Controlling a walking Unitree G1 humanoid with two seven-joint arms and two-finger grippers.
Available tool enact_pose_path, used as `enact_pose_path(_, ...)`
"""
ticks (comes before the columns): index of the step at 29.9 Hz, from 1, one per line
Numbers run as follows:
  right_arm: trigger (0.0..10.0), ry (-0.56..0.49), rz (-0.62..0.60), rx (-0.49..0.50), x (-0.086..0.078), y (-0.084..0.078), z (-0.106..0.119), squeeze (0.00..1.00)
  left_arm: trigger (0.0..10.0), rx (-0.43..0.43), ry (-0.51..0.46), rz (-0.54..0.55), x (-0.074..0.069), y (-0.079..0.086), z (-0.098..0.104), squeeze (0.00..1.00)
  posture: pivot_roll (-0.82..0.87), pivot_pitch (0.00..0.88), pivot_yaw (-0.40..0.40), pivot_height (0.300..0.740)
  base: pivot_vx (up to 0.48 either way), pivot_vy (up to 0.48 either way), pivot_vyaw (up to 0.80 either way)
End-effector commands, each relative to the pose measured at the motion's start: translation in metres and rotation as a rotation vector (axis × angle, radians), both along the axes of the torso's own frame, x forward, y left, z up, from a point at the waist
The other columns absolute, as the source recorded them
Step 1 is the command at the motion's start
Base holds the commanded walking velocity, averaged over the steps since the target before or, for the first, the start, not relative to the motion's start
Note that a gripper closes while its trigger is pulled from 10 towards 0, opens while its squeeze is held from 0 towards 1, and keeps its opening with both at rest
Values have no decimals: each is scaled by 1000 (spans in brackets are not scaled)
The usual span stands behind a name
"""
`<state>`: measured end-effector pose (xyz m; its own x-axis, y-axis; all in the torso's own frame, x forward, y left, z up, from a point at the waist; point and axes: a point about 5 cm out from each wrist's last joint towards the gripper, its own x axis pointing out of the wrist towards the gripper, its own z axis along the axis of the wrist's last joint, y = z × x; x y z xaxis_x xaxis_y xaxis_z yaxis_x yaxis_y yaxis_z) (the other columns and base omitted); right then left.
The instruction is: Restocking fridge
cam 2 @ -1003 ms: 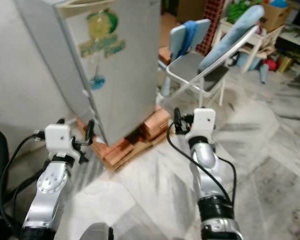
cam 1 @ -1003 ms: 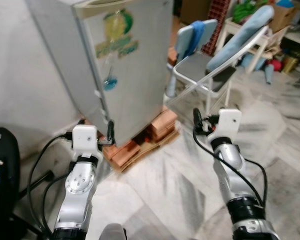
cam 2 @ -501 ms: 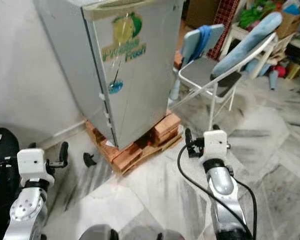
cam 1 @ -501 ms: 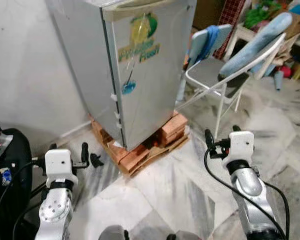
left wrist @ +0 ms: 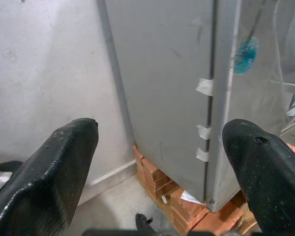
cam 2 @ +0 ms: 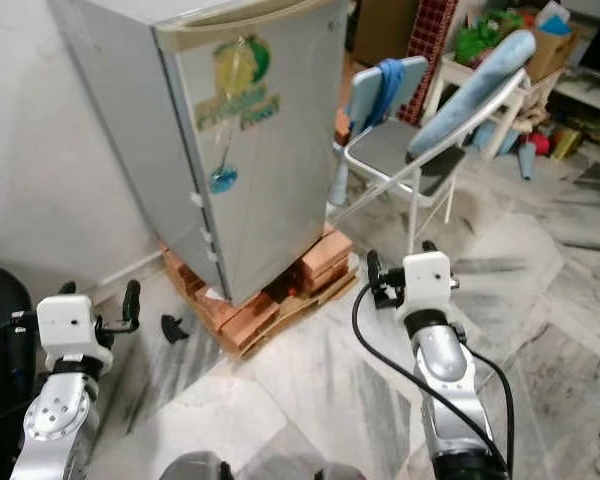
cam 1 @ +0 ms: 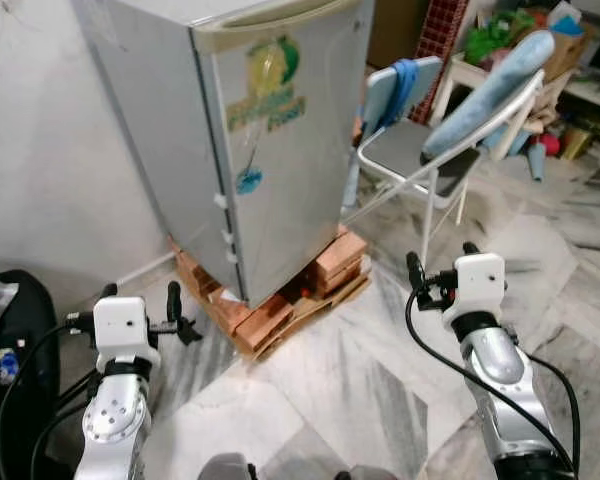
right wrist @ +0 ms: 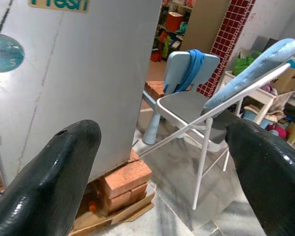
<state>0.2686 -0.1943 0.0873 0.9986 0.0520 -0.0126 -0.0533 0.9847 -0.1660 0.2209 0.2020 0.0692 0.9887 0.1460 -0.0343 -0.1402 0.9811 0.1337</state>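
The fridge [cam 1: 250,150] fills the upper left of the frame, door shut, raised on bricks [cam 1: 270,310] to keep it off the floor. A chair [cam 1: 430,150] stands at the upper right. The left gripper [left wrist: 157,162] and right gripper [right wrist: 162,162] are both wide open, holding nothing. The left wrist view shows tape on the door edge.

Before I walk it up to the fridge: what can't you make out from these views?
- Fridge contents: door shut, eye views.
- Door handle: none discernible on the front.
- Sticker small print: too small.
- Black bag: cut off by the frame edge.
- Small black object on the floor by the bricks: too small to identify.
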Motion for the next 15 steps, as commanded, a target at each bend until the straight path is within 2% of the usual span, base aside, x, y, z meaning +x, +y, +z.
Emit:
enact_pose_path(1,10000,11,19,1,2,4,-1,0,10000,9,-9,0,2,2,4,0,94,29,-19,740,0,476,-569)
enact_pose_path(5,10000,13,20,5,2,5,0,0,10000,15,-20,-42,3,-1,7,0,92,30,-16,740,0,474,-603)
enact_pose_path(15,10000,9,27,3,5,8,0,0,10000,27,-23,-58,6,-2,8,0,95,33,-14,740,0,447,-800)
